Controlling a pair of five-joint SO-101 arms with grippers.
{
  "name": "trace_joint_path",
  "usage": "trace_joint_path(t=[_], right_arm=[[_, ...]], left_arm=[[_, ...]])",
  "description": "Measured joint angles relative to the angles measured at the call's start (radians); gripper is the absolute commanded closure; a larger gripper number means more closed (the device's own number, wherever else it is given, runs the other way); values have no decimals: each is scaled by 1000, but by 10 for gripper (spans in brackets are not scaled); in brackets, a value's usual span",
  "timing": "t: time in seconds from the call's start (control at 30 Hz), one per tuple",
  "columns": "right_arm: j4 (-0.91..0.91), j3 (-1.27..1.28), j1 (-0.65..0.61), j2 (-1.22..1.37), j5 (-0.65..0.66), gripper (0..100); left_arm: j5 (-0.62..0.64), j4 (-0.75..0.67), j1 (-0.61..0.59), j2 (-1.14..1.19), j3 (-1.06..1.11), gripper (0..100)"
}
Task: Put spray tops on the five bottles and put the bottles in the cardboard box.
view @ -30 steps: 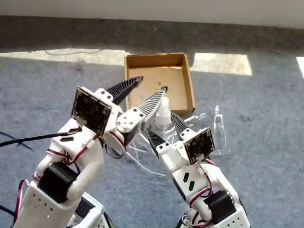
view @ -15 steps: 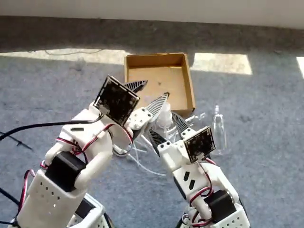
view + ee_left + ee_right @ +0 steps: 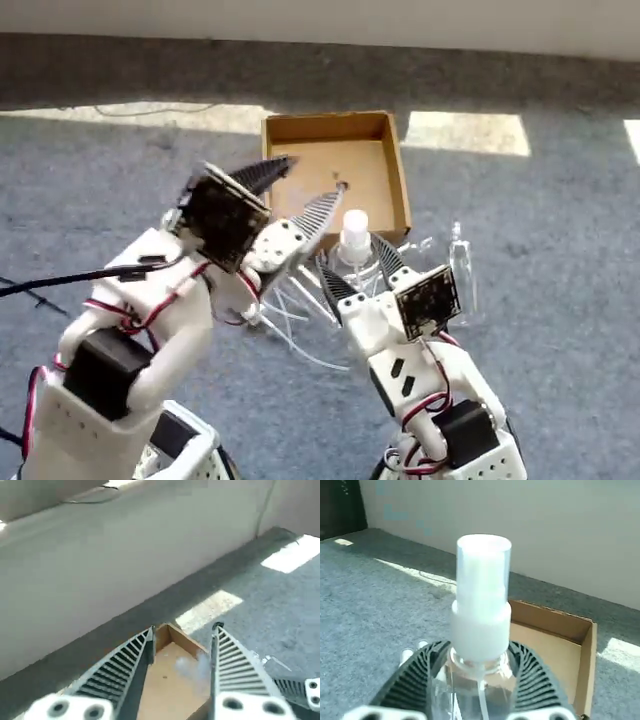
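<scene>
Looks like the capping step is done on this one. The right gripper (image 3: 480,650) pinches a clear, round plastic bottle (image 3: 470,690) at the neck, and the white spray top (image 3: 481,605) looks seated. It sits just in front of the empty cardboard box (image 3: 325,119). The left gripper (image 3: 183,630) hangs spread over the box. Next move, I'd guess, is lifting it over the stiff rim and dropping it in. A spare bottle (image 3: 460,265) lies on the fuzzy grey carpet (image 3: 560,230).
</scene>
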Motion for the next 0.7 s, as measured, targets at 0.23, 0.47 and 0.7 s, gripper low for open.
trace_joint_path(t=[0.23,0.47,0.7], right_arm=[[-144,-38,180,118,0,994],[-393,-338,265,664,0,994],[-557,-795,287,1361,114,994]], left_arm=[[0,132,-170,-8,-5,819],[11,201,-387,-6,292,816],[69,-28,-551,-6,675,816]])
